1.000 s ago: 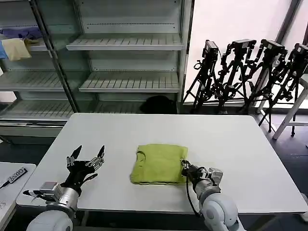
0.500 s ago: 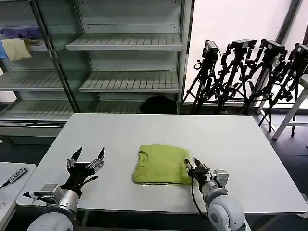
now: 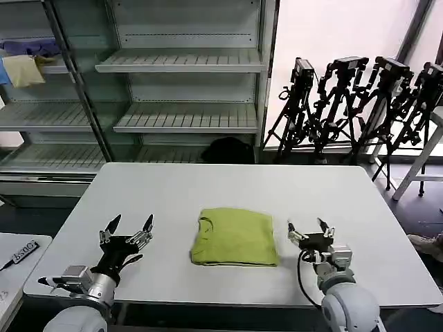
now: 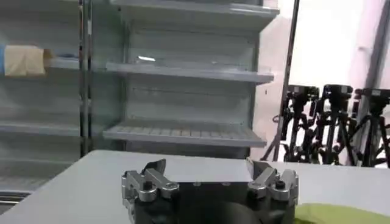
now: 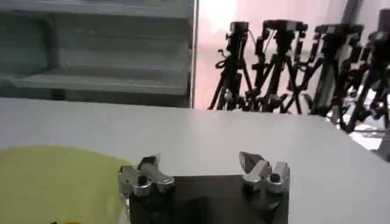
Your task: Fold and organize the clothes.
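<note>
Desk (image 3: 208, 181) surface, white, carries one lime yellow-green T-shirt (image 3: 234, 237), folded into a compact rectangle and lying flat just below the centre of the head view, collar toward its left edge. Print side is not visible.

Right pincer (image 3: 310, 233) sits low over the desk at lower right of the head view, just beside the shirt's right edge but apart from it. Its jaws stand wide apart and hold nothing. The right wrist view confirms this: right pincer (image 5: 204, 165) fingers spread, bare desk between them, the shirt (image 5: 55, 182) off to one side.

Left pincer (image 3: 126, 229) rests at lower left of the head view, well apart from the shirt, jaws also wide and empty; the left wrist view shows the same spread (image 4: 209, 173).

Shelving (image 3: 181, 90) stands behind the desk.
</note>
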`<state>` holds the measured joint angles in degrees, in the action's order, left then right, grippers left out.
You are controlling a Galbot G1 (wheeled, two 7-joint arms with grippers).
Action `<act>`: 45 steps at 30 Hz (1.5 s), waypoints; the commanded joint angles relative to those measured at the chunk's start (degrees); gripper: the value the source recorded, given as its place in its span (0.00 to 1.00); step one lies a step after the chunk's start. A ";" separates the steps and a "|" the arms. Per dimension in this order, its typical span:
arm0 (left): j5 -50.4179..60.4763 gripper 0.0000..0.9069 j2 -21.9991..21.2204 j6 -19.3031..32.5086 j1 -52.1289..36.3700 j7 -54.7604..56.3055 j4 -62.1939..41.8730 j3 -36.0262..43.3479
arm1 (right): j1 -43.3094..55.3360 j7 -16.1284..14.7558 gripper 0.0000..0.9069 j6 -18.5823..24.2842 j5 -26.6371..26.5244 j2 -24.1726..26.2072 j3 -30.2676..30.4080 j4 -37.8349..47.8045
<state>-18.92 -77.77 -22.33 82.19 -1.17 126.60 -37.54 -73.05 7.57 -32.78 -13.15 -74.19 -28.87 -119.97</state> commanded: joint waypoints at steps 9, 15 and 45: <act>-0.44 1.00 1.72 4.35 -1.06 -0.58 -4.72 -1.89 | -1.63 -8.58 1.00 10.63 7.79 4.07 -15.45 5.56; -0.45 1.00 1.99 5.79 -0.90 -1.25 -5.61 -1.78 | -2.08 -8.51 1.00 9.49 12.01 3.87 -14.99 5.76; -5.09 1.00 3.95 9.41 -1.65 -0.11 -8.20 -2.39 | -3.29 -11.20 1.00 8.73 6.27 4.96 -15.21 2.07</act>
<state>-23.51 -73.93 -13.87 80.59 -1.38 119.01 -39.93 -76.19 -2.90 -24.29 -5.10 -69.52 -43.62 -117.38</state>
